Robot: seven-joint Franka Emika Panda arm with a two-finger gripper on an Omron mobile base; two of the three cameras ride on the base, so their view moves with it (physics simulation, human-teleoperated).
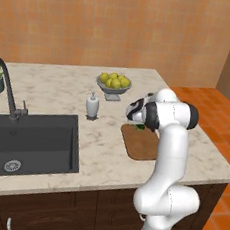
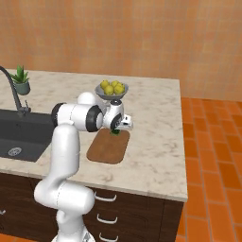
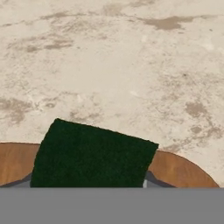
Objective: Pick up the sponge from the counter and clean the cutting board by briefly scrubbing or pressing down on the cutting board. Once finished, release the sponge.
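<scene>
The dark green sponge (image 3: pixel 94 157) sits between my gripper's fingers at the bottom of the hand view. My gripper (image 2: pixel 115 129) is shut on the sponge (image 2: pixel 115 133) and points down over the far end of the brown cutting board (image 2: pixel 108 147). In the left base view the sponge (image 1: pixel 140 126) peeks out under the hand, right at the board's (image 1: pixel 140 146) far edge. Behind the sponge, the board's rounded end (image 3: pixel 183 170) shows, with the beige counter (image 3: pixel 113 65) beyond it. I cannot tell whether the sponge touches the board.
A grey bowl of lemons (image 1: pixel 114 82) stands just beyond the board. A white soap dispenser (image 1: pixel 92 106) stands left of it, next to the dark sink (image 1: pixel 28 143) with its faucet (image 1: pixel 4 85). A potted plant (image 2: pixel 21 80) sits at the far left.
</scene>
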